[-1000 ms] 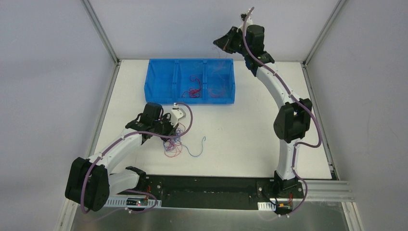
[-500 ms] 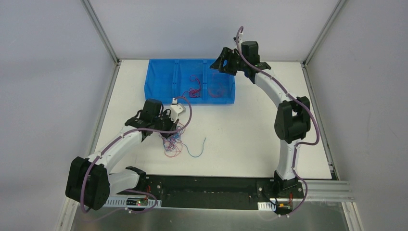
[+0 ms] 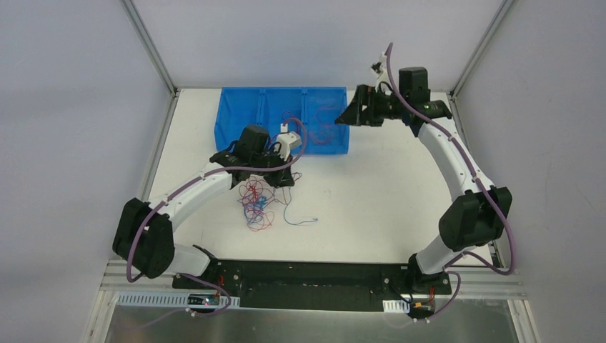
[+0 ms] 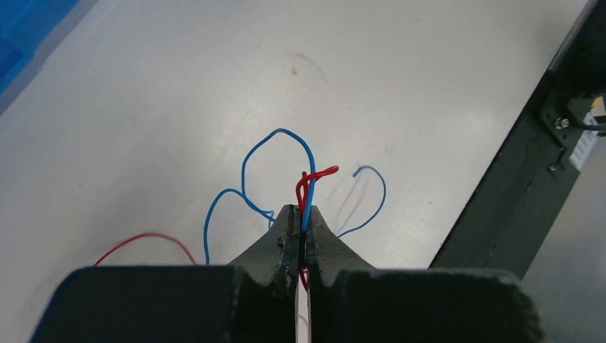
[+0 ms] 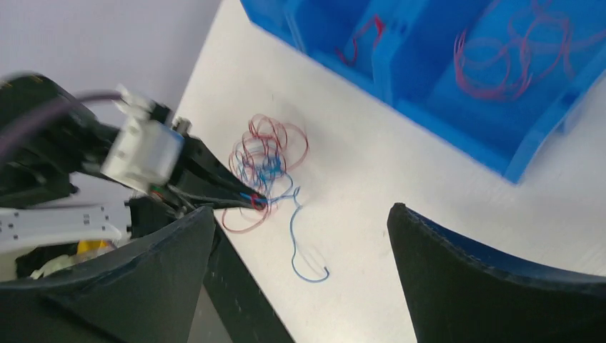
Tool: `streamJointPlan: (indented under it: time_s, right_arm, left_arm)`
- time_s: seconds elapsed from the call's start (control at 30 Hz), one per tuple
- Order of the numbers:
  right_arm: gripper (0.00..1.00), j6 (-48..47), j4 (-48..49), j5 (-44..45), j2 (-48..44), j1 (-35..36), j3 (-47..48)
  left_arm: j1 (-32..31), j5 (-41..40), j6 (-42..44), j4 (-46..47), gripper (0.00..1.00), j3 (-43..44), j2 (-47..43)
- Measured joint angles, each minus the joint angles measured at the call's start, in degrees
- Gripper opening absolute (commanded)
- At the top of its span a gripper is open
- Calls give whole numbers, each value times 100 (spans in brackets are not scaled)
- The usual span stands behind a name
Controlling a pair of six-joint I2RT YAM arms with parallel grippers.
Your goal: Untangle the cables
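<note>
The cables are a tangle of thin red and blue wires on the white table, left of centre. One blue strand trails off to the right. My left gripper hangs just above the tangle's far right side. In the left wrist view this gripper is shut on a red and a blue wire that stick out past its tips. My right gripper is raised beside the right end of the blue bin. Its jaws stand wide open with nothing between them, and it looks down on the tangle.
The blue bin has three compartments and stands at the back of the table. Loose red wires lie in its right compartment, and more red wires in the middle one. The black base rail runs along the near edge.
My left gripper has moved away and to the right, lifting only the wires it holds. My right gripper has opened and moved toward the near edge and a little lower, to beside the bin's right end.
</note>
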Motion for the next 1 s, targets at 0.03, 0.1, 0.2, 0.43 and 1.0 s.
streamJointPlan:
  time_s: [0.03,0.1,0.2,0.43,1.0]
  right_arm:
    - [95,-105,-81,-76,-70,-33,-210]
    - [95,-339,-273,-243,-157,-61,-706]
    - [95,-564,-509,-468,-181,-26,-1316]
    - [91,-1043,-903,-542,-201,402,-1722]
    - [77,-850,-568,605,833,1939,-1635]
  left_arm:
    - [-125,9,-186,79,0,166,155]
    - [-291,98,-516,225,1,415,297]
    - [-385,358,-898,389,54,616,280]
    - [470,1010,-1036,-33,77,485,-46]
    - [1899,-85,1408,-1904,59,-92,92]
